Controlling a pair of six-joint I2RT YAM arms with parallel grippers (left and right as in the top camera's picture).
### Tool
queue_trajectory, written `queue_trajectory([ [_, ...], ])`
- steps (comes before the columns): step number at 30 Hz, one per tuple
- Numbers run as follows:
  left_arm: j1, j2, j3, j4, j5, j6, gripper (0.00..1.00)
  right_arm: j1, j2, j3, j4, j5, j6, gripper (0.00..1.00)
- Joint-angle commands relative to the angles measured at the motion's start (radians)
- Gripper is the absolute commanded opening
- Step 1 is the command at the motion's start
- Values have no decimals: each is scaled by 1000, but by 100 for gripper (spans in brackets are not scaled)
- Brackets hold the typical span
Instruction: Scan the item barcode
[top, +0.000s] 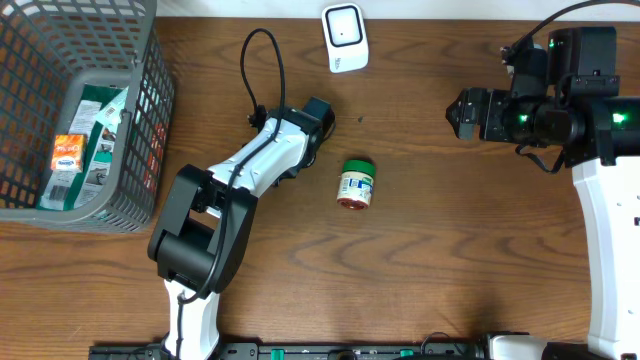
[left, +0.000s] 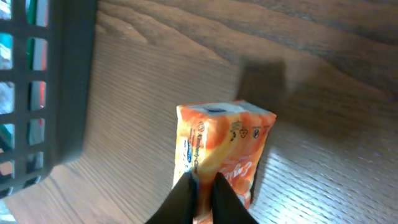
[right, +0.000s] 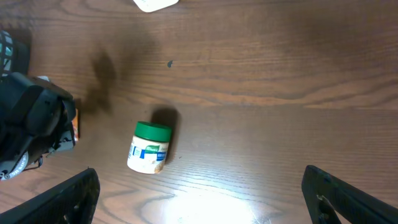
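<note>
While pinched by the left hand (left: 204, 183), the orange packet (left: 227, 146) juts ahead.

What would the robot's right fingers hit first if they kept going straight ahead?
Probably bare table: the open right fingers point down at wood, with the green-lidded jar off to one side. Depth is hard to judge.

Counter (top: 450, 270) layout: basket (top: 150, 120) far left, scanner (top: 345, 37) far centre, jar (top: 356, 184) in the middle.
I see packets (top: 70, 155) lying in the basket, which sits on the counter's far left corner. The scanner rests by the far edge; the jar stands upright nearer me, slightly right of it. My left claw (top: 318, 112), a carton (left: 221, 155) pinched in it, hangs just left of the jar and a little behind it. My right claw (top: 455, 112) sits well off to the right, spread wide.
</note>
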Motion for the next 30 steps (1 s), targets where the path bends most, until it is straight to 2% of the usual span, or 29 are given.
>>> queue_trajectory([
  [1, 4, 7, 5, 0, 31, 1, 13, 1, 5, 19, 0, -8, -14, 99],
  [10, 4, 7, 5, 0, 58, 1, 17, 1, 5, 19, 0, -8, -14, 99],
  [11, 4, 7, 5, 0, 58, 1, 22, 1, 5, 19, 0, -8, -14, 99],
  [23, 4, -36, 6, 0, 58, -3, 30, 1, 5, 19, 0, -8, -14, 99],
  [30, 4, -41, 6, 0, 88, -2, 31, 1, 5, 19, 0, -8, -15, 99],
])
